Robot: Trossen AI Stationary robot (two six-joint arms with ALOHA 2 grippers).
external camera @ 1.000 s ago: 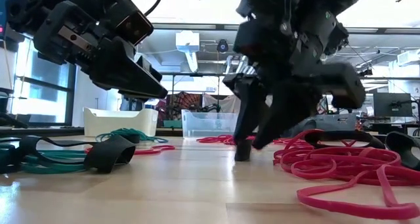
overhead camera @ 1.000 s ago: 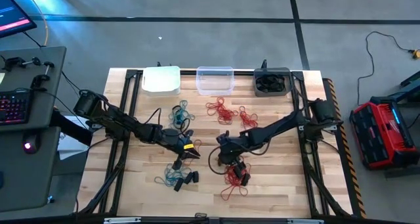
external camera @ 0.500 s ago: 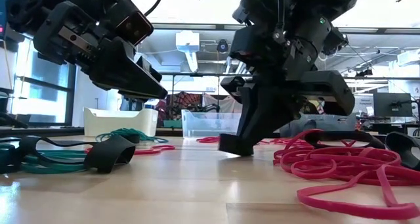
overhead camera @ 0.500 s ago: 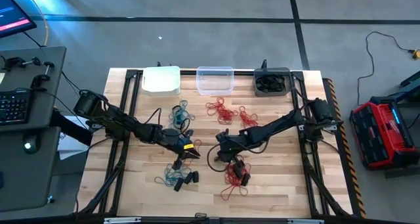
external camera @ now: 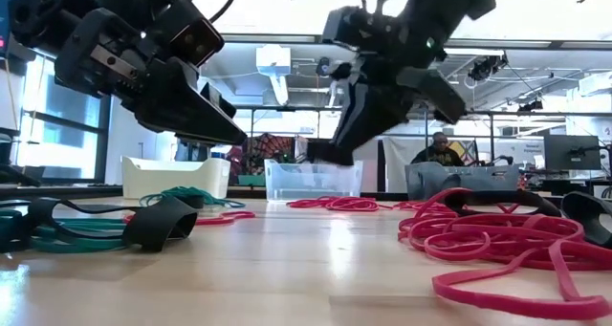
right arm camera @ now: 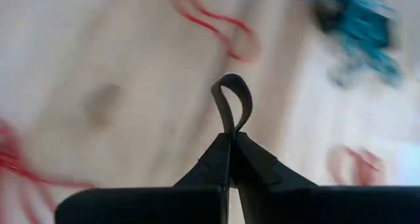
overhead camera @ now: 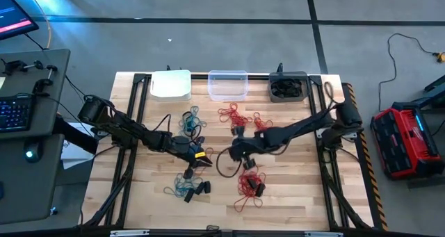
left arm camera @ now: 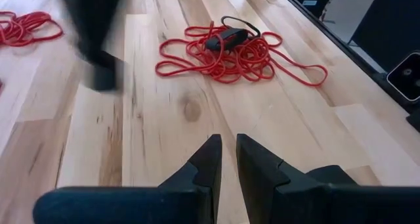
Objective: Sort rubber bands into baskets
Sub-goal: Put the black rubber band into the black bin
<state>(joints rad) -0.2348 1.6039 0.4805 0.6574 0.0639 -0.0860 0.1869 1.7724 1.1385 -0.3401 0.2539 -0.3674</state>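
Change: the right gripper (overhead camera: 236, 133) has lifted off the table and swung toward the far side, away from the red pile it was down beside; the left arm has stayed put.
Table (overhead camera: 292, 188): light wood, with bands scattered over its middle.
Baskets: white basket (overhead camera: 171, 85), clear basket (overhead camera: 227, 84) and dark grey basket (overhead camera: 288, 86) in a row along the far edge.
Right gripper: fingers pressed together on a single dark rubber band (right arm camera: 231, 104), whose loop sticks up past the tips.
Left gripper (overhead camera: 207, 160): hovering above the table's middle, fingers nearly together, nothing between them.
Rubber bands: red pile (overhead camera: 249, 183) near the front, red bunch (overhead camera: 235, 115) near the clear basket, teal bunch (overhead camera: 191, 118), teal and black bunch (overhead camera: 186, 188).
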